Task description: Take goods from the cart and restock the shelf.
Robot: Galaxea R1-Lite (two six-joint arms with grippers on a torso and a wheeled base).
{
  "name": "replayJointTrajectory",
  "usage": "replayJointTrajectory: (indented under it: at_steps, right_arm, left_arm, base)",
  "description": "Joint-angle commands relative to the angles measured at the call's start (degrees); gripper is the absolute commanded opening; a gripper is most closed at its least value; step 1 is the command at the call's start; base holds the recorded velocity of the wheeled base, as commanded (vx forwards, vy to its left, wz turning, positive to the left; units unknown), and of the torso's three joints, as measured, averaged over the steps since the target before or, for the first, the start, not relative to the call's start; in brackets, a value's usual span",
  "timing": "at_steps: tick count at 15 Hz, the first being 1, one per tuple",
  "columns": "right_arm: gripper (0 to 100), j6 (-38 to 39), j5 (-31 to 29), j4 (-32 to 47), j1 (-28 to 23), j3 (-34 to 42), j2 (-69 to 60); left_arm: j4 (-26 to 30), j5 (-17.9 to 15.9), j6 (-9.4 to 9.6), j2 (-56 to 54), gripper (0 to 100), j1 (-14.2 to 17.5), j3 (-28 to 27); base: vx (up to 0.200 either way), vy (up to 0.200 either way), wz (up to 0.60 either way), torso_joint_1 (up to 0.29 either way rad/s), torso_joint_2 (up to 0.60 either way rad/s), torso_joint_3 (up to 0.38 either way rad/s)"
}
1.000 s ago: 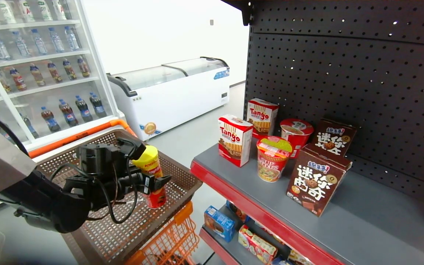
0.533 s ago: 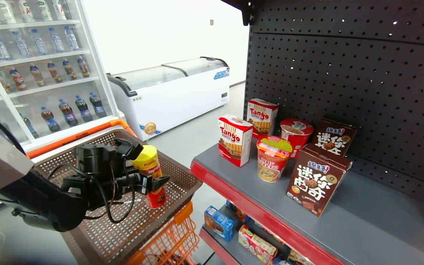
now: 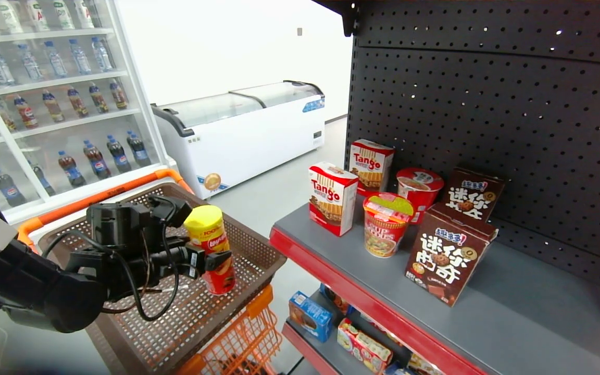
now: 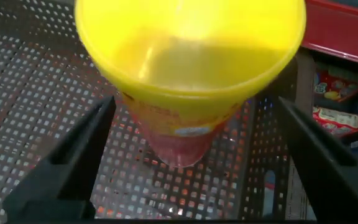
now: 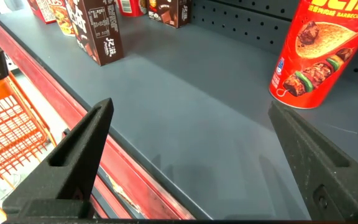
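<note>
Left gripper (image 3: 207, 232) released, jaws spread to either side of the chip can (image 4: 188, 74), not touching it. Can stands upright in the cart (image 3: 254, 244), long axis vertical, squarely between the jaws — left arm much the nearer. Shelf (image 3: 513, 312) lies right of the can; right gripper (image 5: 191, 107) hangs over it, also released.

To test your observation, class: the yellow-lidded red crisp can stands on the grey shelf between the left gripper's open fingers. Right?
No. The yellow-lidded red crisp can stands in the brown mesh cart basket, not on the grey shelf, between the left gripper's open fingers; the head view shows it.
</note>
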State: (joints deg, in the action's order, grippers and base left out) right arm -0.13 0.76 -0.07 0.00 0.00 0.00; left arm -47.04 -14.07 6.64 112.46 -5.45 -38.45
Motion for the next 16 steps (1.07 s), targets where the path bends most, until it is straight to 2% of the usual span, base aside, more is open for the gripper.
replayJointTrajectory:
  at_steps: [1,2,5,11,14,16]
  right_arm:
    - [100,0.0,0.0,0.0,0.0,0.0,0.0]
    - [100,0.0,0.0,0.0,0.0,0.0,0.0]
    - [100,0.0,0.0,0.0,0.0,0.0,0.0]
    - [100,0.0,0.0,0.0,0.0,0.0,0.0]
    - [100,0.0,0.0,0.0,0.0,0.0,0.0]
    - [100,0.0,0.0,0.0,0.0,0.0,0.0]
  left_arm:
    - [-0.2,-2.8,0.21,0.8,0,0.2,0.0]
    - [-0.2,-4.5,0.04,1.2,0,0.2,-1.0]
    - [-0.1,-3.7,-0.05,2.9,0,0.1,-3.1]
    - [0.1,0.8,-0.58,-0.6,0,0.2,-1.7]
    - [6.3,2.9,-1.02,-7.5,0,0.5,-4.4]
    - [7.1,3.4,-3.13,-11.2,0,0.4,-4.0]
  base:
    - [0.0,0.0,0.0,0.0,0.0,0.0]
    - [0.0,0.0,0.0,0.0,0.0,0.0]
    - [0.0,0.0,0.0,0.0,0.0,0.0]
    - [0.0,0.0,0.0,0.0,0.0,0.0]
    - [0.0,0.0,0.0,0.0,0.0,0.0]
    - [0.0,0.0,0.0,0.0,0.0,0.0]
